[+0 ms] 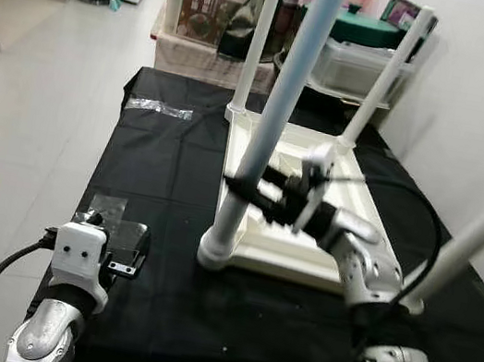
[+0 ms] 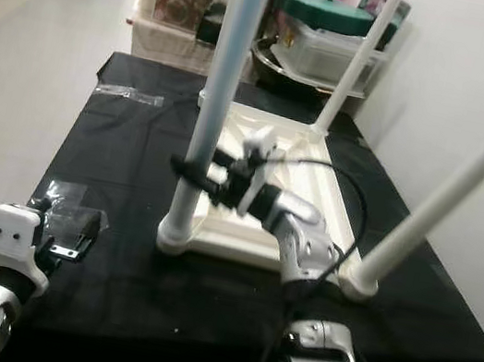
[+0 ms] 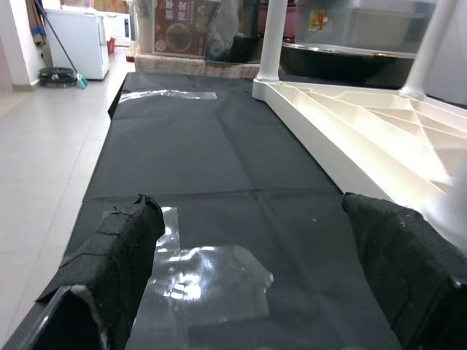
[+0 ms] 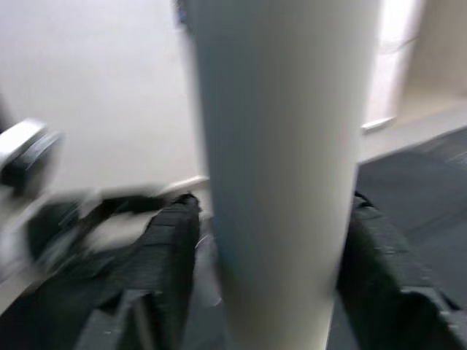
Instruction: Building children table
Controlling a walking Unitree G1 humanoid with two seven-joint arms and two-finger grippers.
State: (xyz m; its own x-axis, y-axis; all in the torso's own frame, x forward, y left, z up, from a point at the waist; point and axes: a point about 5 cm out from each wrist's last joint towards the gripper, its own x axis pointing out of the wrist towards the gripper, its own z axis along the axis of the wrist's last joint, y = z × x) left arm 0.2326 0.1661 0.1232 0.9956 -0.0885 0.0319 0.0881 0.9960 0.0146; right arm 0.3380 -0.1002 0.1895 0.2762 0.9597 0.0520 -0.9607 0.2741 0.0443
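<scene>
Right claw: the right claw [image 1: 240, 183] reaches across the upturned children's table [image 1: 311, 214] and stands open around its near-left leg [image 1: 272, 116] low down, a black finger on each side of the post.
Left claw: the left claw [image 1: 122, 252] hovers over the black-covered counter [image 1: 171, 159], well off to the left of the upturned table, fingers spread wide and holding nothing.
Head views, table: the white tabletop lies face down on the counter with four white legs standing up from its corners; the near-right leg [image 2: 451, 194] leans outward.
Head views, around the table: clear tape is stuck to the cloth under the left claw, another strip of tape is stuck at the far left corner of the counter, and storage bins [image 1: 219, 3] stand behind the table.
Left wrist view: two black fingers [image 3: 117, 251] stand apart over the shiny plastic, the table's rim beyond them.
Right wrist view: blurred; the white leg [image 4: 281, 168] stands between the two black pads [image 4: 171, 251], which are open around it.
</scene>
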